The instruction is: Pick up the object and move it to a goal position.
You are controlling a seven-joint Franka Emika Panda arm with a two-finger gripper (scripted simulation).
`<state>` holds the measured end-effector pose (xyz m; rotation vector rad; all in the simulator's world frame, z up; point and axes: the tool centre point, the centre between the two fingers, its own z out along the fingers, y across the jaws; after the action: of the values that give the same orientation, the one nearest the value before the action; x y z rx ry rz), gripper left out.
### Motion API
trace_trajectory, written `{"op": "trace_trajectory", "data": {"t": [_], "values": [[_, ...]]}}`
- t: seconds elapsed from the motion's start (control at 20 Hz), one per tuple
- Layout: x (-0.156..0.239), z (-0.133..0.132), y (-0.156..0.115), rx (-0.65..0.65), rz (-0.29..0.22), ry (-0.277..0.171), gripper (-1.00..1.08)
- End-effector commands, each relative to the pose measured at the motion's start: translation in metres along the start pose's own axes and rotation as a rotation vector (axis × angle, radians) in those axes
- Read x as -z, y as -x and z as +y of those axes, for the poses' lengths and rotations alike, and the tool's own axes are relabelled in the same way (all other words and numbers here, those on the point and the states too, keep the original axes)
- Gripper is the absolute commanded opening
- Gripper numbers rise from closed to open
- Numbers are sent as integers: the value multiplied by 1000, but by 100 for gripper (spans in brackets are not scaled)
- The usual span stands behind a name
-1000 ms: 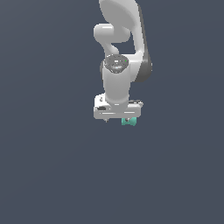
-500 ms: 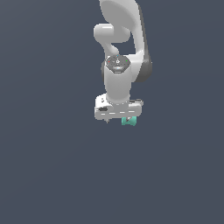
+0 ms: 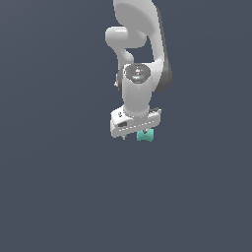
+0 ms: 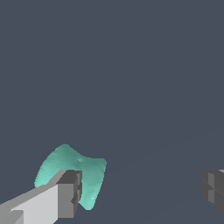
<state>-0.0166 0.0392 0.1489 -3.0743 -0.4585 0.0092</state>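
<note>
The object point(image 3: 145, 136) is a tiny teal spool-shaped piece on the dark floor, just under the end of my white hand that is toward the exterior view's right. In the wrist view the object point(image 4: 72, 170) lies by one finger point(image 4: 65, 194), partly behind it and off-centre between the jaws. The other finger point(image 4: 214, 187) stands far off at the frame's edge. My gripper point(image 4: 142, 189) is open and empty, low over the floor; it also shows in the exterior view point(image 3: 134, 135).
The white-grey arm point(image 3: 140, 59) rises above the hand. Around it there is only plain dark grey floor point(image 3: 59, 187).
</note>
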Motion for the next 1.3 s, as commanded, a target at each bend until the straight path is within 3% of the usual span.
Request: {"op": "trace_trajectory", "data": {"t": [0.0,1.25], "values": [[-3,-5,3,77,-1,3,100],[-35,-59,36,893,-15,26,100]]}}
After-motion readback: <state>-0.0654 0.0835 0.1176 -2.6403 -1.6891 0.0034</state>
